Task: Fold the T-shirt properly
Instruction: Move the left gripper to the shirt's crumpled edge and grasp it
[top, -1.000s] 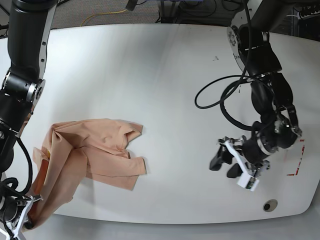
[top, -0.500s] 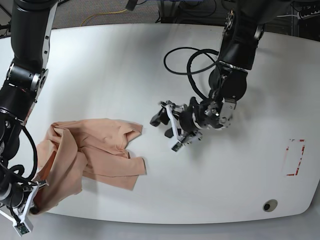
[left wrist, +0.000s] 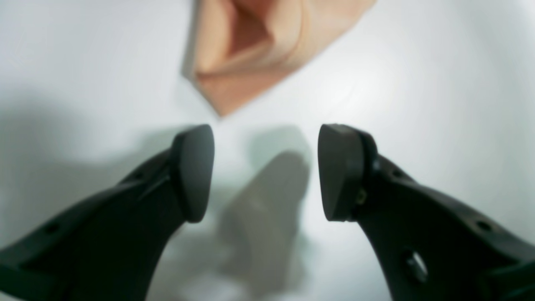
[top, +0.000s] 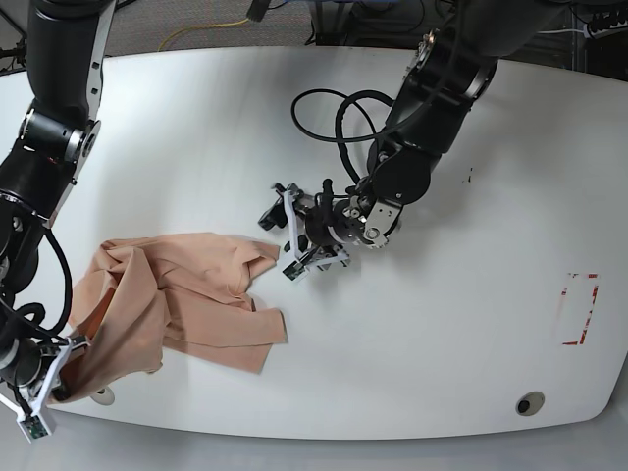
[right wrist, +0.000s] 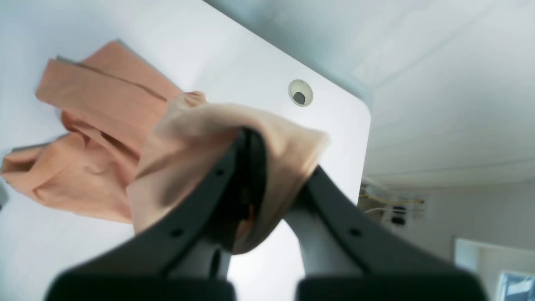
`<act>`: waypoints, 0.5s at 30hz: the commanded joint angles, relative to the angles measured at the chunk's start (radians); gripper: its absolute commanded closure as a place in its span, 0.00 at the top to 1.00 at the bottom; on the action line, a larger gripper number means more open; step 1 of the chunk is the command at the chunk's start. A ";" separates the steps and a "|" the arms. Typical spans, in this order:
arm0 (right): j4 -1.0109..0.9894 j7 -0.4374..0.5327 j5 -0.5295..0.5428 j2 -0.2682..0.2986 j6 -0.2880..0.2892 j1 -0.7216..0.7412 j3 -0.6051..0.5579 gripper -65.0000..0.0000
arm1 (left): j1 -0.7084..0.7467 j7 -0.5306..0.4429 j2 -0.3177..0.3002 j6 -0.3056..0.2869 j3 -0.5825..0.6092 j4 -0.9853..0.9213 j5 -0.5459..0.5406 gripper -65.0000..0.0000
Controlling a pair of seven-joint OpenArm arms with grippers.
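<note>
the t-shirt (top: 186,294) lies crumpled on the white table (top: 412,363), its nearest corner just ahead of my left gripper (left wrist: 265,171), not touching it. the left jaws are spread wide with only bare table between them. my right gripper (right wrist: 255,167) is pressed together, pinching a fold of the t-shirt at the table edge. a small round hole (right wrist: 300,93) in the table is beyond it.

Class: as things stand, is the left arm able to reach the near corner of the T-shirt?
Probably yes: the left gripper is open, aimed at the T-shirt corner, with only bare table between.
</note>
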 commanded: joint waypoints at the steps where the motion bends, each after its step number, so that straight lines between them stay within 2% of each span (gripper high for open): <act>1: 0.022 0.020 -0.003 0.024 -0.002 0.027 0.031 0.00 | -0.049 -0.032 0.025 0.028 0.002 -0.047 0.038 0.57; 7: 0.018 0.018 -0.001 0.022 -0.002 0.024 0.031 0.00 | -0.086 -0.150 0.025 0.060 0.033 -0.158 0.049 0.57; 12: 0.024 0.015 -0.003 0.024 -0.002 0.021 0.035 0.00 | -0.104 -0.203 0.025 0.183 0.142 -0.210 0.044 0.57; 15: 0.015 0.015 -0.003 0.022 -0.002 0.022 0.035 0.00 | -0.104 -0.264 0.025 0.204 0.156 -0.228 0.044 0.57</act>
